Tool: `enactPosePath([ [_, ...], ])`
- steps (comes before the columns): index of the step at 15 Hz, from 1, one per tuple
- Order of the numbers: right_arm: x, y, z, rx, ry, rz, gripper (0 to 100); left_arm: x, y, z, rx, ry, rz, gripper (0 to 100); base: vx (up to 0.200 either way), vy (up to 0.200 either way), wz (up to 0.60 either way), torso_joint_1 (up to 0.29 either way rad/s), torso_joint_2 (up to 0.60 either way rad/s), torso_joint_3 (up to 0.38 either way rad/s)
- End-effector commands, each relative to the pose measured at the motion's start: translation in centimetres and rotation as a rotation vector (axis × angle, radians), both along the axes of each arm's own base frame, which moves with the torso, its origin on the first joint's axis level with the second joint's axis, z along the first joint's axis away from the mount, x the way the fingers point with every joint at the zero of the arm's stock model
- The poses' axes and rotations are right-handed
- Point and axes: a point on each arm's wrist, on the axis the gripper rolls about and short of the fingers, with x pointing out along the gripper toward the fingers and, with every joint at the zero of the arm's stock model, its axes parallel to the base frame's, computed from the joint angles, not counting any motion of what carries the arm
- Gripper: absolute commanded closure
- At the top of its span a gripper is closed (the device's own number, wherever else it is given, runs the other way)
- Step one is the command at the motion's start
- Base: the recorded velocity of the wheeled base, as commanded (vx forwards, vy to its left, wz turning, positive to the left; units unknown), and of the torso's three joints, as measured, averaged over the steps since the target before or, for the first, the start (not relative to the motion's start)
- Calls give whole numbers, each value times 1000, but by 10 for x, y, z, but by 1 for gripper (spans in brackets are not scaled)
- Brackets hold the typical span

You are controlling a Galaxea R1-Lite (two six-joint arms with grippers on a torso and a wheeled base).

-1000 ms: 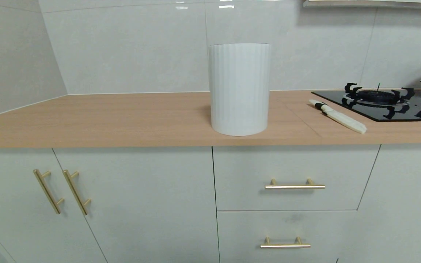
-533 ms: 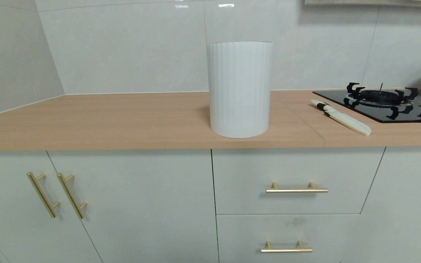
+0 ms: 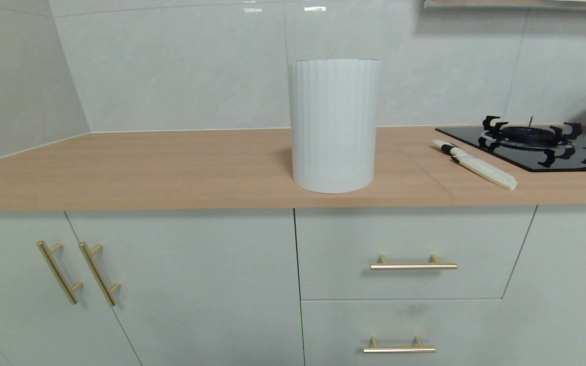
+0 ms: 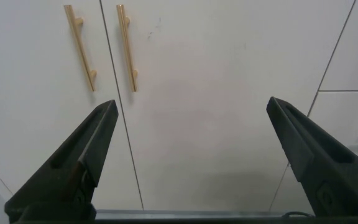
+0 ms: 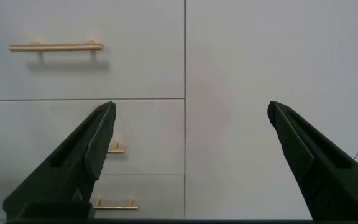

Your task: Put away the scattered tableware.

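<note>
- A tall white ribbed container (image 3: pixel 333 127) stands upright near the front edge of the wooden countertop (image 3: pixel 171 168), about the middle of the head view.
- A knife (image 3: pixel 476 165) with a pale blade and a white-and-black handle lies flat on the countertop at 3 o'clock from the container, apart from it. Its tip points toward 4 o'clock and its handle toward 10 o'clock.
- A black gas hob (image 3: pixel 532 147) is set into the countertop just beyond the knife, at about 2 o'clock from the container, with a black pan support on its burner.
- Two cabinet doors with slanted gold bar handles (image 3: pixel 79 272) sit at 8 o'clock from the container. Two drawers with level gold handles (image 3: pixel 413 265) are stacked at 5 o'clock.
- The left gripper (image 4: pixel 190 104) has its dark fingers spread wide with nothing between them, facing the cabinet doors and their two gold handles (image 4: pixel 126 46).
- The right gripper (image 5: pixel 190 107) is likewise spread wide and holds nothing, facing the drawer fronts and a gold drawer handle (image 5: pixel 56 46).
</note>
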Motion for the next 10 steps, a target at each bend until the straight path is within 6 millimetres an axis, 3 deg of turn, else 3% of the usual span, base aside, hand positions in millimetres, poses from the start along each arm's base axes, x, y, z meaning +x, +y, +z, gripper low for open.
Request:
enactPosePath([
  [1, 0, 0, 0, -1, 1, 0, 0, 0, 0, 0, 0, 0, 1, 0, 0, 0, 0, 0, 0, 0],
  [6, 0, 0, 0, -1, 1, 1, 0, 0, 0, 0, 0, 0, 1, 0, 0, 0, 0, 57, -198, -191],
  [10, 0, 0, 0, -1, 1, 0, 0, 0, 0, 0, 0, 0, 1, 0, 0, 0, 0, 171, -516, -293],
])
